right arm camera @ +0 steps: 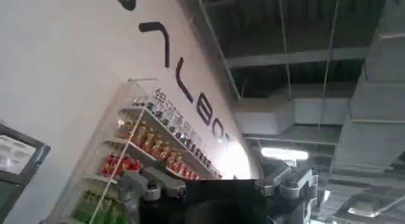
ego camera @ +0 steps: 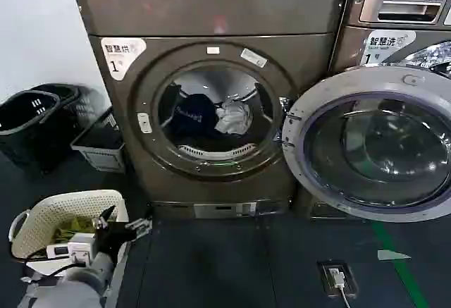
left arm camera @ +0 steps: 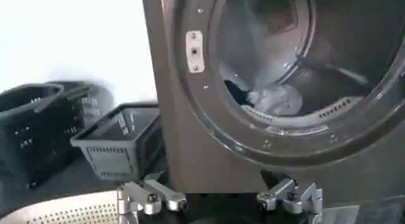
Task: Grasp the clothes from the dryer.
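Observation:
The bronze-brown dryer (ego camera: 211, 12) stands straight ahead with its porthole uncovered. Inside the drum lie the clothes: a dark navy garment (ego camera: 192, 114) and, beside it, a white-grey one (ego camera: 232, 116). From the left wrist the same bundle (left arm camera: 275, 99) shows low in the drum. My left gripper (ego camera: 127, 222) hangs low at the front left, over a white basket and well short of the dryer. It is open (left arm camera: 219, 200) and holds nothing. My right gripper (right arm camera: 219, 187) is open too, pointing up at a ceiling and a shelf of bottles.
The dryer's round glass door (ego camera: 373, 146) is swung open to the right, in front of the LG machine (ego camera: 402, 5). Two black baskets (ego camera: 32, 121) and a grey crate (ego camera: 99, 142) stand at the left. The white basket (ego camera: 49, 213) holds an olive-green cloth (ego camera: 74, 227).

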Robot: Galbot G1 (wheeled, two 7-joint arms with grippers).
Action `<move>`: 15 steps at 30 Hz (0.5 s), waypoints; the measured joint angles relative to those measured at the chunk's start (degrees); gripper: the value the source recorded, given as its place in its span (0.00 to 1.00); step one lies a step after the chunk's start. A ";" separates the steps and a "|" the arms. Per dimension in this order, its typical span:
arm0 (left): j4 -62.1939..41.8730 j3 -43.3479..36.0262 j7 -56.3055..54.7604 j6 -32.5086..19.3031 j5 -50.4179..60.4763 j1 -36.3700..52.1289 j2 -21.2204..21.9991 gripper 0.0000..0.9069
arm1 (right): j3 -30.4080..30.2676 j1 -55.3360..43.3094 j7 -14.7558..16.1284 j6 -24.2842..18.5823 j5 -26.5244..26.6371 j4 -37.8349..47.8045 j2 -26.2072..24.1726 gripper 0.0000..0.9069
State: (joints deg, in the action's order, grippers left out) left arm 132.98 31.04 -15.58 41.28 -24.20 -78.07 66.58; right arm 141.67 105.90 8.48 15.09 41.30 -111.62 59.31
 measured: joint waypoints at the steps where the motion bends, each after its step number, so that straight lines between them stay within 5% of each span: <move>1: 0.00 -0.06 -0.07 -0.24 0.12 -0.05 0.00 1.00 | 0.00 0.10 0.17 -0.13 0.00 0.01 0.08 1.00; 15: 1.34 -0.05 0.34 -2.32 0.74 -0.20 0.08 1.00 | 0.76 0.51 0.66 -1.66 1.30 0.36 -0.04 1.00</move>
State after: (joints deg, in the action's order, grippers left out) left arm 134.31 30.99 -15.23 38.97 -23.46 -78.27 66.66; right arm 142.43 106.41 9.14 13.43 42.60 -111.26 59.27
